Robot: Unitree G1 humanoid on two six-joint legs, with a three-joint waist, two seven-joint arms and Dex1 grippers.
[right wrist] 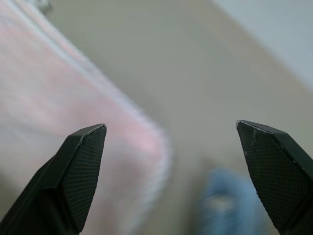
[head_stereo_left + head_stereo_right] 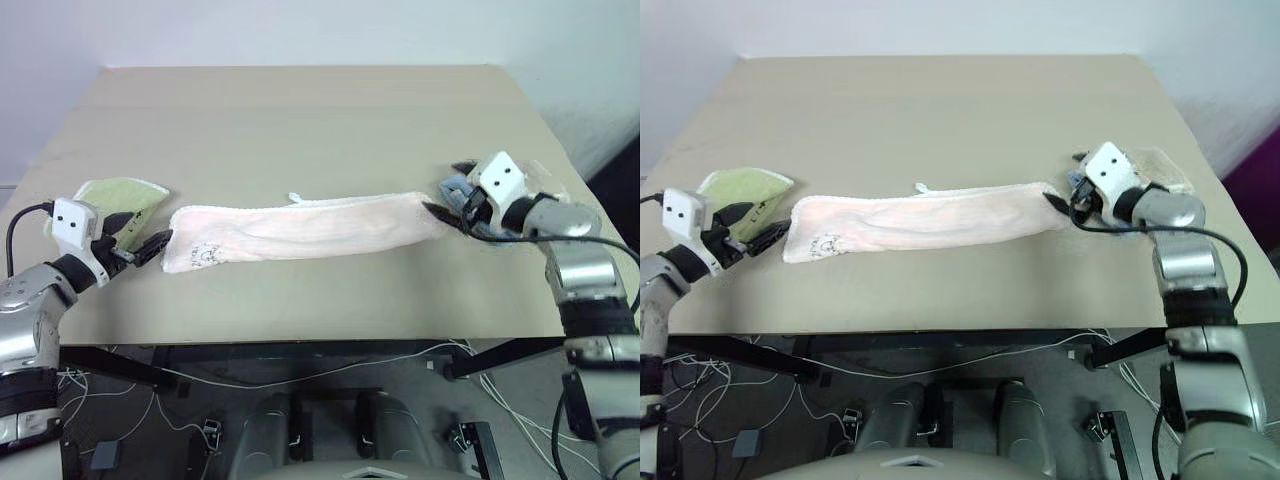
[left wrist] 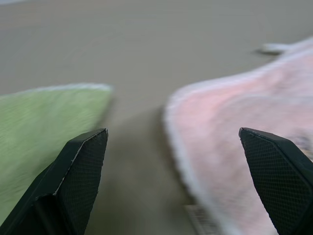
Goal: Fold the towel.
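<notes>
From the head views we see the towel (image 2: 300, 232) lying as a long narrow band across the desk (image 2: 300, 120), folded lengthwise once, with a green cloth (image 2: 120, 200) at its nine o'clock end. Our left gripper (image 3: 173, 181) in its wrist view stands released, empty, beside the towel's end. Our right gripper (image 1: 171, 171) likewise gapes empty; we judge crosswise folds remain.
</notes>
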